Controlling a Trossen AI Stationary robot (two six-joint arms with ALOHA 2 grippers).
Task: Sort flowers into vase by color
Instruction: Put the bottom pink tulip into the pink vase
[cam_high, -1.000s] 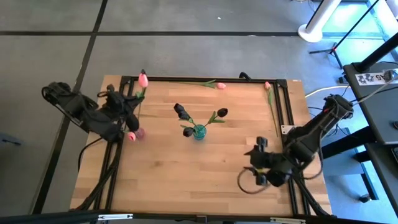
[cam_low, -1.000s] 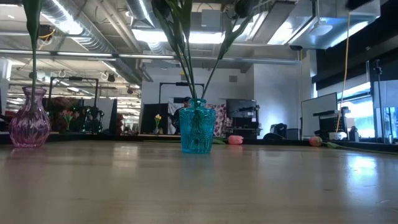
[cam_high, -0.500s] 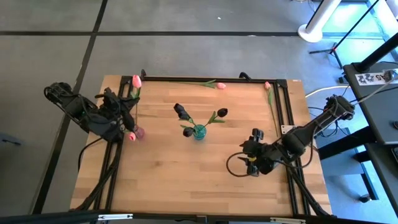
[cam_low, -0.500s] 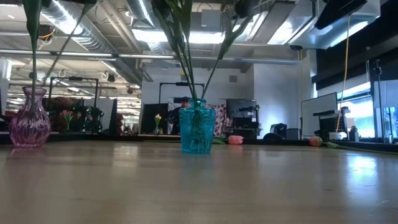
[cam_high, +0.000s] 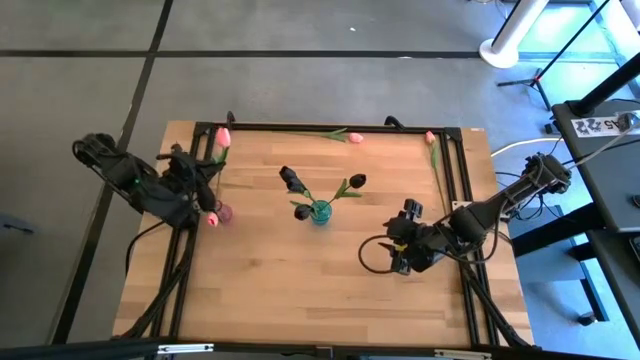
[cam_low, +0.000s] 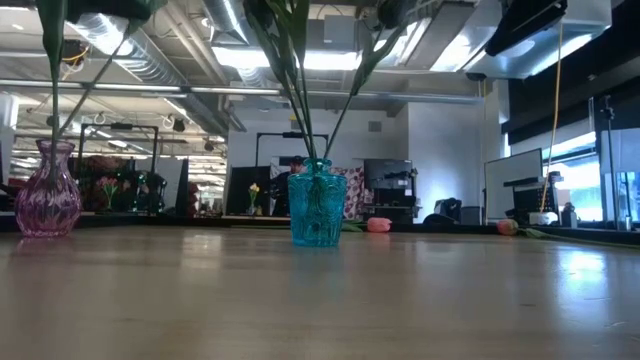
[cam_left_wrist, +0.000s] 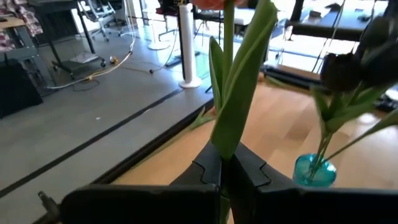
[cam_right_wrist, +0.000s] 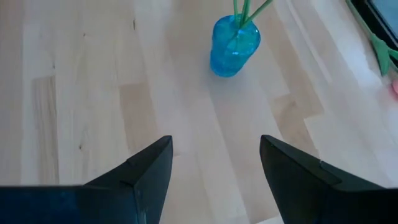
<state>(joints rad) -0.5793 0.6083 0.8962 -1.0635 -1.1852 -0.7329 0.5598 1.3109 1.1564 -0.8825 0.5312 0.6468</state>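
Note:
My left gripper stands over the table's left side, shut on a pink tulip. That tulip's stem slants down toward the mouth of the pink vase; I cannot tell whether its end is inside. Another pink tulip stands in that vase. The blue vase at mid-table holds three dark tulips. My right gripper hovers open to the right of the blue vase, pointing at it. My left gripper pinches the pink tulip's green stem and leaf between its two fingers, coming level from the table's left side. The tulip is lifted clear and tilted, with its head above the fingers. The stem below the fingers slants down toward the pink vase.
Two more pink tulips lie flat by the far edge, one near the middle and one near the far right corner. A black frame borders the table. Bare wood spreads across the near half.
My right gripper has swung from the near right part of the table toward the left and far side, closing on the blue vase. My left gripper has shifted the held pink tulip slightly; its stem has come into the low view, slanting above the pink vase.

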